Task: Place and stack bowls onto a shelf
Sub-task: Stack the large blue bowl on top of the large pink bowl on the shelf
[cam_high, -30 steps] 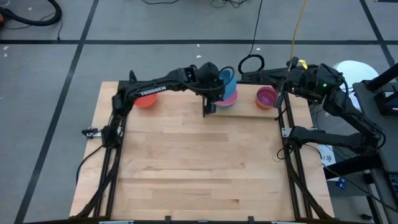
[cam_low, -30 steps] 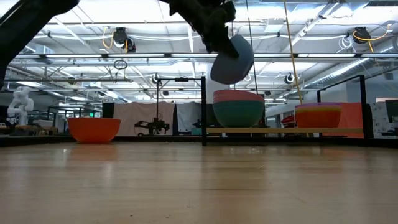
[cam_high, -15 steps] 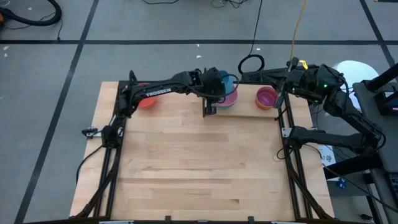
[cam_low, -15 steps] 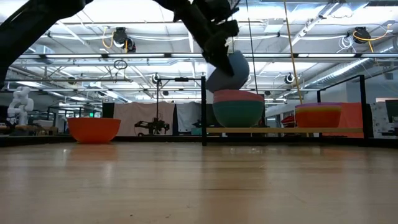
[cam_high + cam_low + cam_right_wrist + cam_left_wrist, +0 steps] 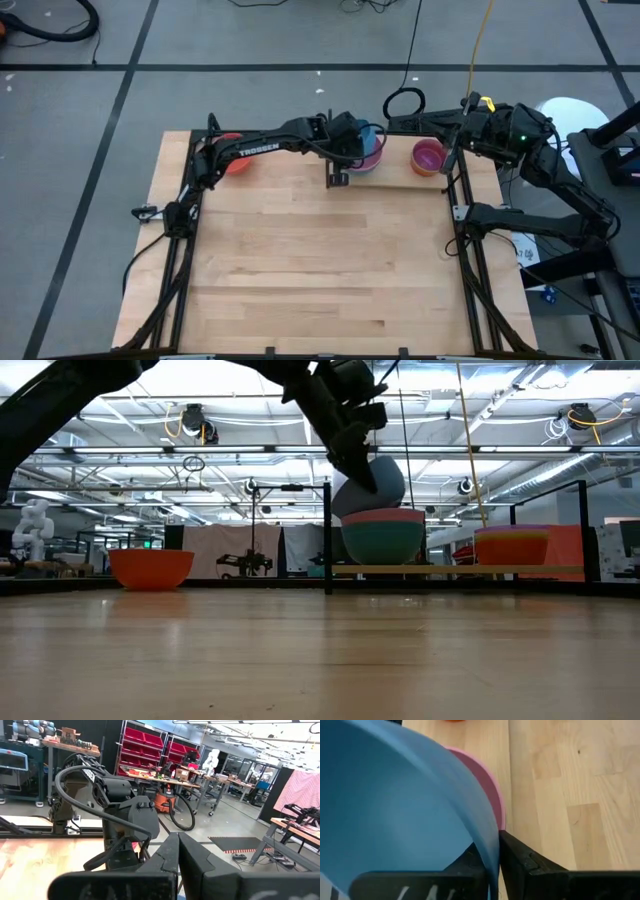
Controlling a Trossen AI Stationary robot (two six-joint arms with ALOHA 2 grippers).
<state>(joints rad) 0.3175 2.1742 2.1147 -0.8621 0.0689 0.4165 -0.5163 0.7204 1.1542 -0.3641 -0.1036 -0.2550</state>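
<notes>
A blue bowl [image 5: 372,484] hangs tilted over a stack on the shelf [image 5: 460,570]: a pink bowl [image 5: 385,516] nested in a teal bowl [image 5: 383,544]. My left gripper [image 5: 492,847] is shut on the blue bowl, reaching down from the left [image 5: 347,140]. A second stack with a purple bowl on top [image 5: 428,156] sits toward the shelf's right end. An orange bowl [image 5: 151,568] rests on the table, at the far left. My right gripper [image 5: 177,845] waits shut and level high above the shelf, holding nothing. My left gripper holds the blue bowl by its rim [image 5: 489,851], one finger [image 5: 470,862] inside the bowl and one [image 5: 520,862] outside. The fingers slant down from above. The bowl sits tilted, and its lower side [image 5: 362,508] meets the pink bowl's top.
A black post [image 5: 327,540] stands at the shelf's left end, close beside the teal bowl. The wide wooden tabletop [image 5: 320,270] stretches out in front of the shelf. The left arm [image 5: 250,148] partly hides the orange bowl from above.
My left gripper has sunk toward the pink-and-teal stack with the blue bowl, tipping a little further down. The bowl hung clear above the stack a second ago; now its lower side has come down onto the pink bowl, still tilted.
</notes>
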